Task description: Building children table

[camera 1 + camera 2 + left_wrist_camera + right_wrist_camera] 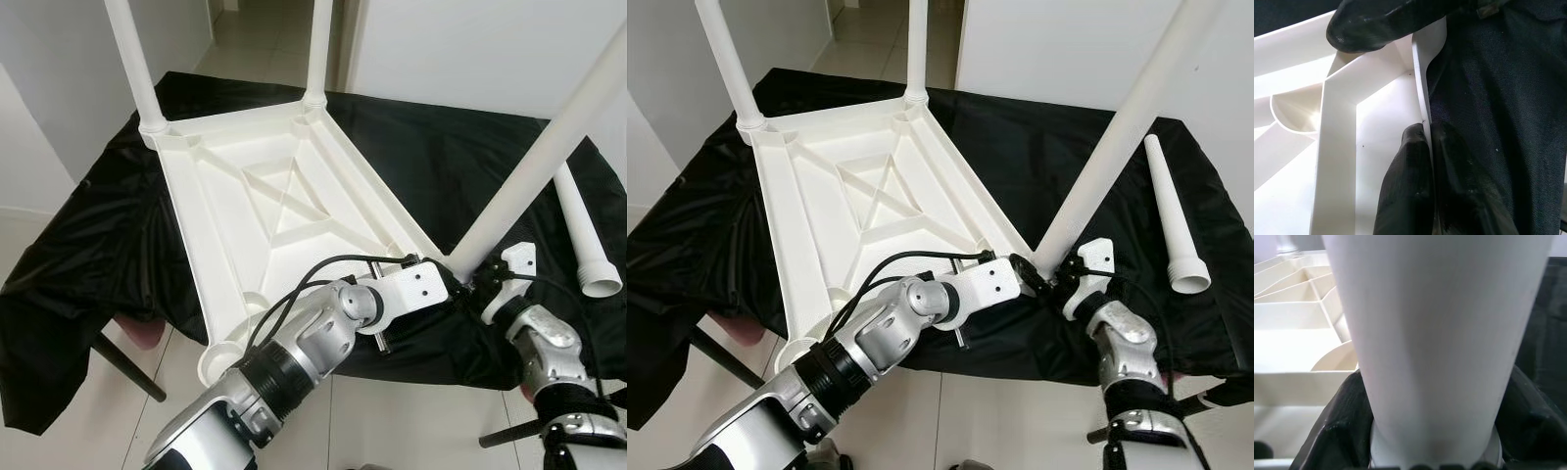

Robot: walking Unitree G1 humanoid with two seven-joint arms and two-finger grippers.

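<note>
The white plastic tabletop (245, 225) lies upside down on a black cloth (108, 215). Upright legs stand in its far left socket (132, 59) and far right socket (318, 49). A third leg (549, 147) leans out to the right from the near right corner. My right gripper (480, 286) is shut around this leg's base (1435, 333), a black finger (1337, 431) on each side. My left gripper (1427, 142) is shut on the tabletop's thin rim (1422, 73) right beside that corner. A fourth leg (585, 240) lies loose on the cloth at the right.
The cloth-covered surface ends just in front of me, with pale floor tiles (88, 421) below. A dark slanted support (127, 367) and a pinkish object (142, 333) show under its left side. White walls stand left and behind, with a doorway (255, 39) beyond.
</note>
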